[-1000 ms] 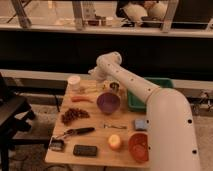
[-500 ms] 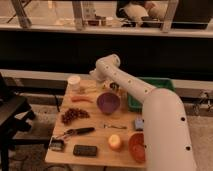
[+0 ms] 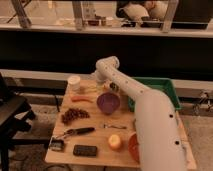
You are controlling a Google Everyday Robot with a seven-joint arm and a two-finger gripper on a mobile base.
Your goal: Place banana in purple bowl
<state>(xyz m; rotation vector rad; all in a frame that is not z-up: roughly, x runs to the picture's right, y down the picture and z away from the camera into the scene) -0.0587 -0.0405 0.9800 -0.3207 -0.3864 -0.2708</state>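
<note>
The banana [image 3: 91,90] is a pale yellow shape lying at the back of the wooden table [image 3: 95,137], left of the arm's wrist. The purple bowl [image 3: 108,103] sits just in front and to the right of it, and nothing shows inside it. My gripper [image 3: 101,83] hangs from the white arm's bent wrist [image 3: 107,66] at the back of the table. It is right beside the banana's right end and just behind the bowl. Whether it touches the banana cannot be told.
An orange carrot-like stick [image 3: 80,99] lies in front of the banana. A white cup [image 3: 74,81] stands back left. Dark grapes [image 3: 74,115], a black-handled tool [image 3: 75,132], a black block [image 3: 85,150], an orange fruit [image 3: 115,141] and an orange-red bowl [image 3: 133,148] fill the front. A green bin [image 3: 162,87] is on the right.
The wrist has dropped slightly towards the back of the table, and the arm's lower body has shifted left. The objects have not moved.
</note>
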